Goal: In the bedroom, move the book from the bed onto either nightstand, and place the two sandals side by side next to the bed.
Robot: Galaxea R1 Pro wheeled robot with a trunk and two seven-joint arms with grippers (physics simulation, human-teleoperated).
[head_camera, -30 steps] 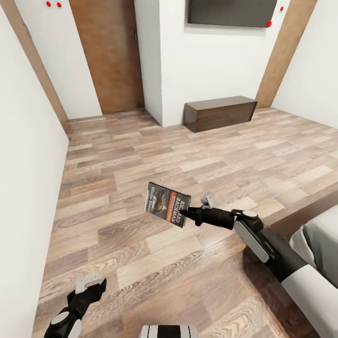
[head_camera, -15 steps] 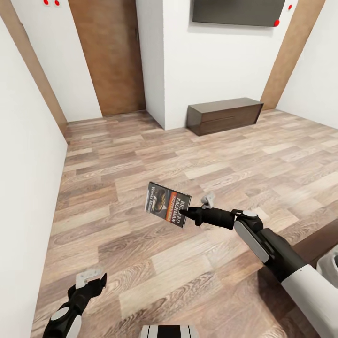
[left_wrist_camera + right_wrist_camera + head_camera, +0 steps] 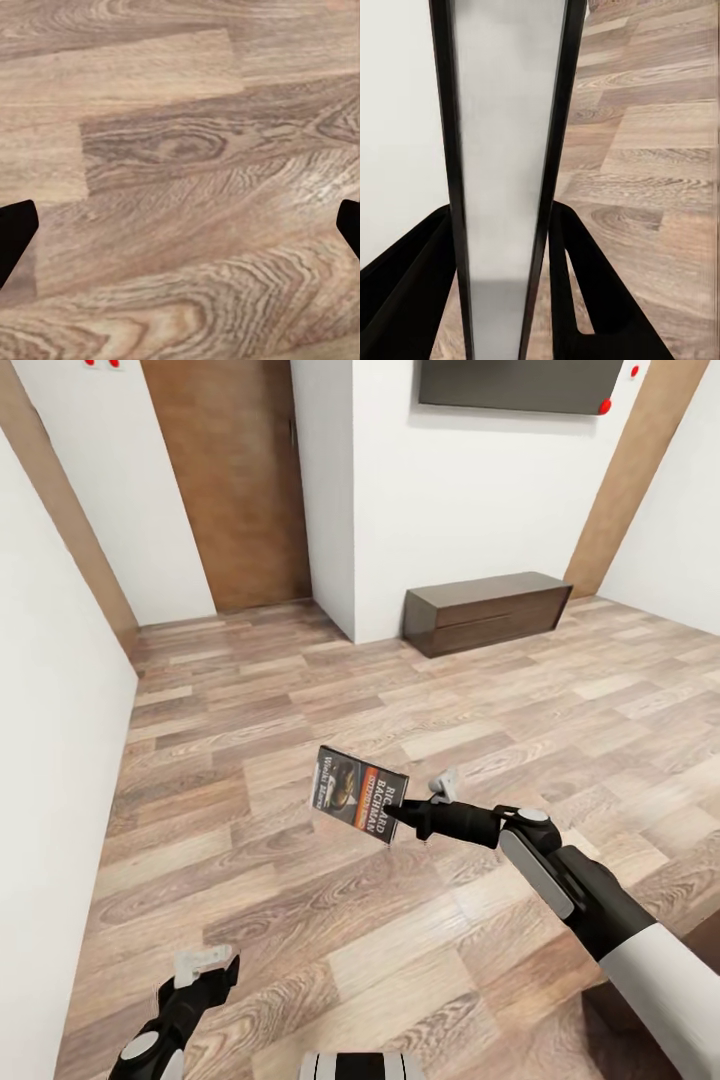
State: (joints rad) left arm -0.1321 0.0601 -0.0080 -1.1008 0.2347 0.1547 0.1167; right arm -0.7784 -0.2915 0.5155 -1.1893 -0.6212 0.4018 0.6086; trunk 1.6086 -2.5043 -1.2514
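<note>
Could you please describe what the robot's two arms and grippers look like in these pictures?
The right arm has a white upper shell, black forearm, grey oblong panel and a round grey joint cap. The right gripper is black. The left gripper is black with pale grey-white fingertips. No cables show.

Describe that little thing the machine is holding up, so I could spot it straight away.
Above the wood-plank floor, find the right gripper on its black arm. It pinches a thin paperback book by its edge, dark-covered with an orange band and white lettering.

Wood-plank floor (image 3: 300,900) w/ visible grain, slight sheen, glossy paperback book (image 3: 358,794), matt dark-wood bench (image 3: 488,612) — smooth.
</note>
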